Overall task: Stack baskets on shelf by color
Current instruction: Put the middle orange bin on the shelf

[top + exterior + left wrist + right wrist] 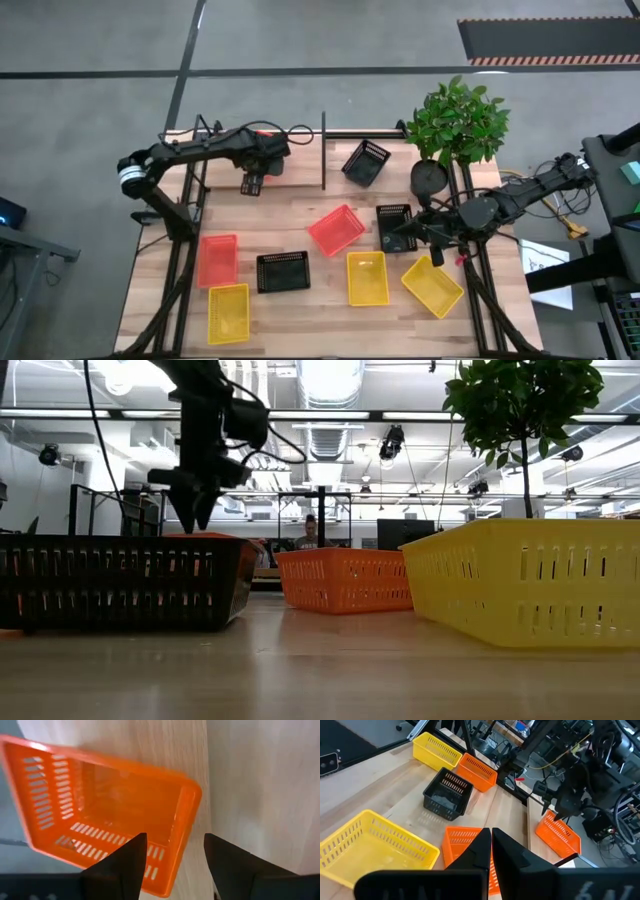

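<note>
Orange basket (107, 815), upright, askew on shelf (260, 790)

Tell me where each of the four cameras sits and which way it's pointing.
High: overhead, straight down; table, both arms.
Low: tabletop level, across black basket and yellow basket; left arm above.
Left wrist: over orange basket; left gripper open.
Right wrist: across table; right gripper shut.
Shared: right wrist also sees that orange basket.

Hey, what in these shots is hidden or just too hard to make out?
- High view: the orange basket on the shelf is mostly covered by the left gripper.
- High view: the black basket is partly covered by the right gripper.
- Low view: the shelf is blocked by baskets.
</note>
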